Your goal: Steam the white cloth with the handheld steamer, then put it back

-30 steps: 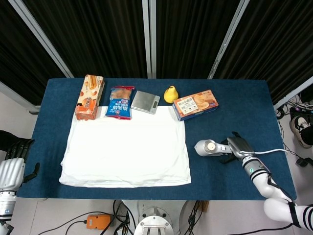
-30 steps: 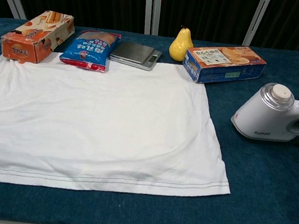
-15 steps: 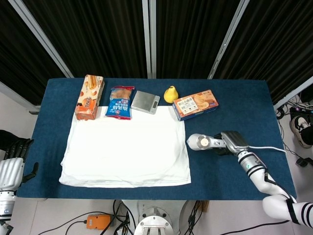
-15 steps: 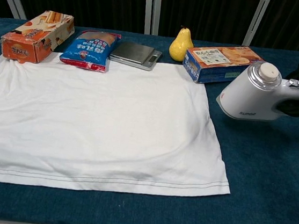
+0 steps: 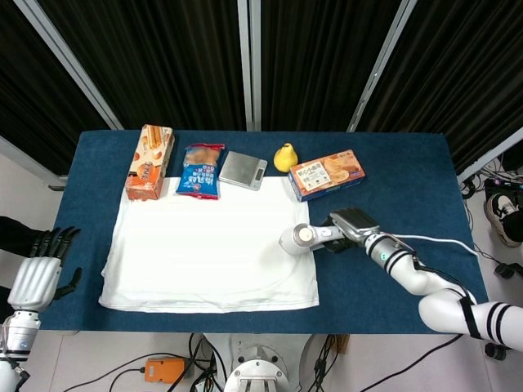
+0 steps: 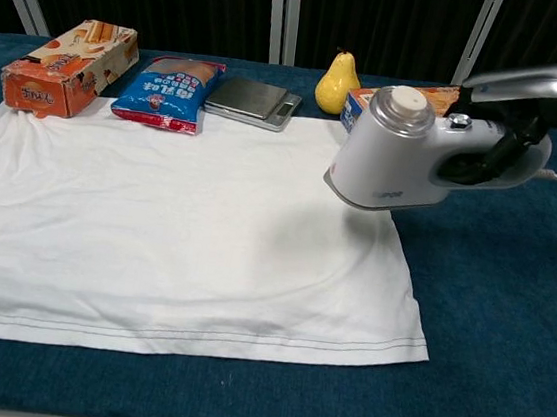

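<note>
Left hand [image 5: 37, 273] hanging off table's [image 5: 409, 155] left edge, fingers spread, grasping nothing. Orange snack box [image 6: 68, 64] sitting at far-left corner, lettering unreadable. Blue snack bag [image 6: 168, 93] lying beside it, white characters too small to read. Metal scale [image 6: 253, 100] and yellow pear [image 6: 338, 82] resting along far edge. White cloth [image 6: 176, 227] lying flat across table's left and middle. Right hand [image 6: 530, 116] grasping handheld steamer [image 6: 405, 158] by handle, holding it above cloth's right edge; small dark label on body illegible. Blue biscuit box [image 5: 327, 174] sitting behind it.
</note>
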Controlling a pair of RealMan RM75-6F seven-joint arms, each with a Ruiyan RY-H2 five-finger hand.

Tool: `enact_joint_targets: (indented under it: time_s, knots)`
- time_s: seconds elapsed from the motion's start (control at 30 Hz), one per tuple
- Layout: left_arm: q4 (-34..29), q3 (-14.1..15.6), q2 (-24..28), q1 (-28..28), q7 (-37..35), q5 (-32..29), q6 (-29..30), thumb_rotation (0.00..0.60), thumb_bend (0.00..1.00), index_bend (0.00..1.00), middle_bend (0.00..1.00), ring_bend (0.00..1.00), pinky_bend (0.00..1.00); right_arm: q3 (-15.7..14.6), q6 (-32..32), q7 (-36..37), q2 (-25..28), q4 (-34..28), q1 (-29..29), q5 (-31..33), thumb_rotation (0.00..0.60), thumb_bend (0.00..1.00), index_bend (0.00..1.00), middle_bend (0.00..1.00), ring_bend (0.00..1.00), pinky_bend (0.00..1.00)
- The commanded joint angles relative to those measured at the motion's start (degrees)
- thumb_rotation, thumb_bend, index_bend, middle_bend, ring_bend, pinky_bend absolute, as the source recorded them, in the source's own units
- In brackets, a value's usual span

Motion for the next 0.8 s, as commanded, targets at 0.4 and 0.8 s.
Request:
enact_joint_targets:
  time_s: [0.4,0.8]
  knots:
    - [1.08,1.45,-9.03,-11.63,1.18,6.34,-13.10,0.600,0.38,0.09,0.07,0.00,0.00,-5.50,3.36,-11.73,-4.71,3.22,15.38,19.89,0.600,0.62,0.98,0.90,0.90,0.59]
    - [1.16,3.55,-12.44,-15.23,4.68,2.41,-21.75,0.176,0.37,0.06,0.04,0.00,0.00,-8.97,8.92,-18.32,-9.53,4.23,19.99,28.60,0.600,0.62,0.98,0.90,0.90,0.58]
